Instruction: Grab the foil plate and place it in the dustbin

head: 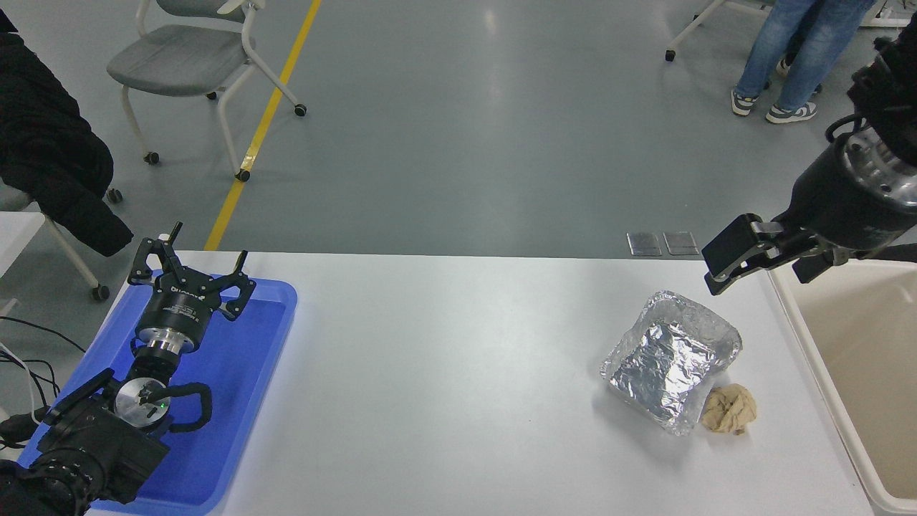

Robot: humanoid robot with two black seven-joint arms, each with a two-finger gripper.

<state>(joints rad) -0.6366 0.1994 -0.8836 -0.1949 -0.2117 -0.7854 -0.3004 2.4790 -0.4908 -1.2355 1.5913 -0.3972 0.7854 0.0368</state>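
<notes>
The foil plate (672, 360), a crinkled silver tray with a raised wrinkled rim, lies on the white table (444, 373) at the right. The cream dustbin (852, 373) stands at the table's right edge, its inside showing nothing. My right gripper (738, 261) hangs above the table's far right corner, up and right of the foil plate, between it and the dustbin's far rim. It holds nothing that shows; its fingers point down. My left gripper (188, 266) is parked at the lower left over the blue tray, open and empty.
A crumpled tan paper ball (729, 409) lies against the foil plate's near right corner. A flat blue tray (236, 401) sits under the left arm. A person's legs stand on the floor at the top right; wheeled chairs stand at the top left.
</notes>
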